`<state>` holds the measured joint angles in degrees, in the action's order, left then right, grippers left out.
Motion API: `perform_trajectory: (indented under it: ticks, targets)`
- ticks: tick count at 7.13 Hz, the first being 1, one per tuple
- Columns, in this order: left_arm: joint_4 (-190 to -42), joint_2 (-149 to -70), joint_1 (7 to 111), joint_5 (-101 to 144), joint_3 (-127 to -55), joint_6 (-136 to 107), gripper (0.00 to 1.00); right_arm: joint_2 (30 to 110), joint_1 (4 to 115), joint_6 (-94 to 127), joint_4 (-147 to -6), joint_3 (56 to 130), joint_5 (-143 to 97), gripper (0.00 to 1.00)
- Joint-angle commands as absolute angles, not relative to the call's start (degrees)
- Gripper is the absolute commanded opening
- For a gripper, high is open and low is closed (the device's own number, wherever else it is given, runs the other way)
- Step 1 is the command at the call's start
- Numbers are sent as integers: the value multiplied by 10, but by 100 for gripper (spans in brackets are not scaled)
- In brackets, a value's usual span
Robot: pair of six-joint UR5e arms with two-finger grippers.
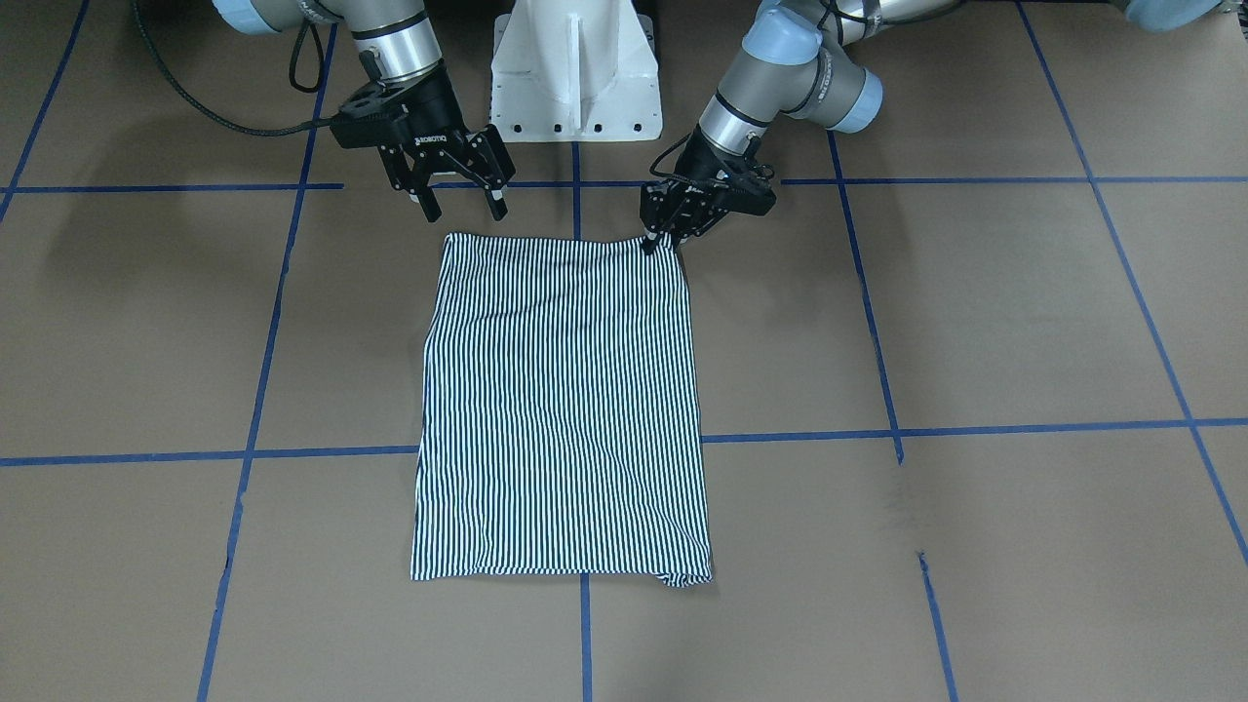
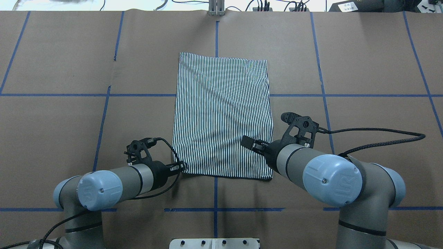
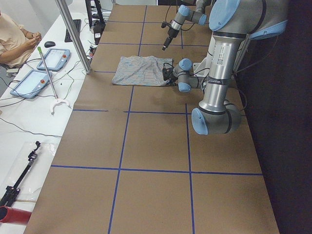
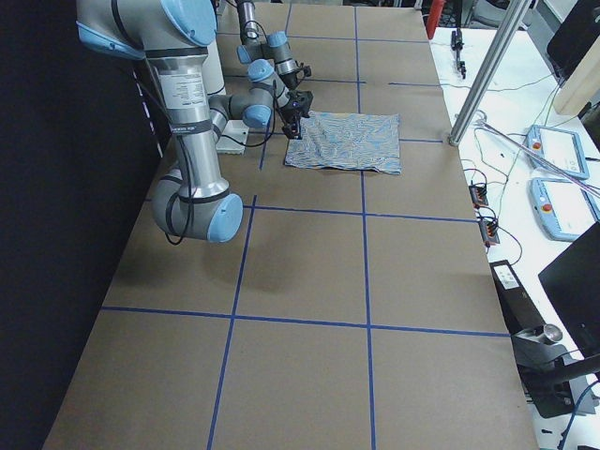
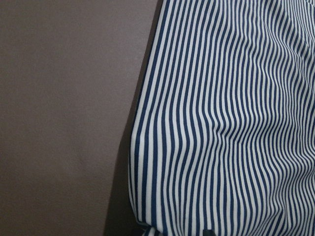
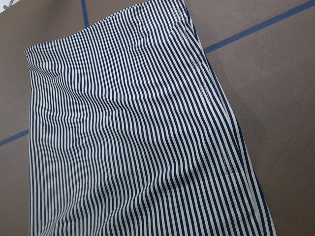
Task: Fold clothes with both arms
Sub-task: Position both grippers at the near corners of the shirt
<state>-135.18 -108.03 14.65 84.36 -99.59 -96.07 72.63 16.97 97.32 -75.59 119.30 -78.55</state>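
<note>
The clothes are one navy-and-white striped shirt [image 1: 561, 409] [image 2: 221, 114], lying flat on the brown table as a tall rectangle. Its collar and sleeves are hidden. My left gripper [image 1: 650, 242] [image 2: 182, 168] is low at the shirt's near left corner, fingers closing on the fabric edge. The left wrist view shows that striped edge [image 5: 221, 123] close up. My right gripper [image 1: 464, 207] [image 2: 250, 142] hovers open above the near right corner, touching nothing. The right wrist view looks down on the shirt [image 6: 128, 137] from above.
The white pedestal base [image 1: 575, 68] stands just behind the shirt's near edge. Blue tape lines [image 1: 975, 429] grid the table. A black cable [image 2: 373, 133] trails off the right arm. A seated person [image 3: 12, 41], tablets [image 3: 36, 80] and a metal pole [image 3: 73, 34] sit beyond the far side.
</note>
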Motion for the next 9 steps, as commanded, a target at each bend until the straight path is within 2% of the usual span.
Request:
perform_trajectory:
  ticks: [1,4,6,7,9]
  targets:
    - [-1352,-1081,146,844,-1000,-961,0,726,163,979,-757,1188,-777,100]
    - [-1352,-1081,147,844,-1002,-961,0,710,135,1108,-781,1150,-766,84]
    - [-1352,-1081,147,843,-1002,-961,0,651,137,1112,-893,1129,-798,83]
    - [-1352,-1081,146,843,-1003,-961,0,636,138,1111,-915,1111,-801,78]
    - [-1352,-1081,146,843,-1003,-961,0,613,147,1107,-942,1066,-823,77]
